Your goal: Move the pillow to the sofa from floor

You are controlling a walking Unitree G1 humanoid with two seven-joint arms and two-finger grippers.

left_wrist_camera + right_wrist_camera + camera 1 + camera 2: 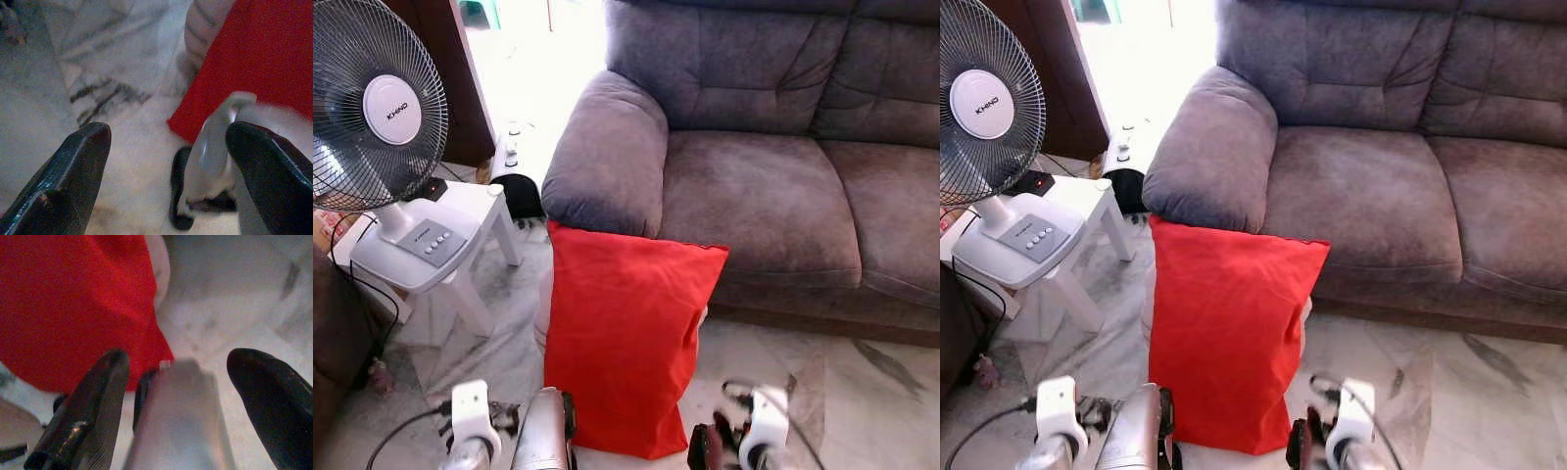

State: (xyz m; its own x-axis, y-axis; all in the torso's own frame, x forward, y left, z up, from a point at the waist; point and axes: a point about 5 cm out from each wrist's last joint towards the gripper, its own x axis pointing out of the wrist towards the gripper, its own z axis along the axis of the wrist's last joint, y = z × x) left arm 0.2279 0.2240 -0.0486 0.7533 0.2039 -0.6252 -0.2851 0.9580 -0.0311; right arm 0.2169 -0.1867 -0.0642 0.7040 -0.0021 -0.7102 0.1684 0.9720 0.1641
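Observation:
A red pillow (626, 338) stands upright on the marble floor, its top edge leaning against the grey sofa's armrest (607, 157). The sofa seat (754, 196) lies behind it. My left wrist (470, 416) hangs low on the pillow's left, my right wrist (766, 419) low on its right. In the left wrist view my left gripper (166, 171) is open, with the pillow's lower corner (254, 58) beyond its fingers. My right gripper (176, 401) is open too, the pillow (73, 308) just past its fingers. Neither touches the pillow.
A Khind fan (372, 117) stands on a white stool (460, 245) at the left, with cables (372, 294) trailing down. A pale ribbed round object (205, 24) sits behind the pillow. A small black-and-white appliance (514, 181) stands by the armrest. Open marble floor (842, 392) lies at the right.

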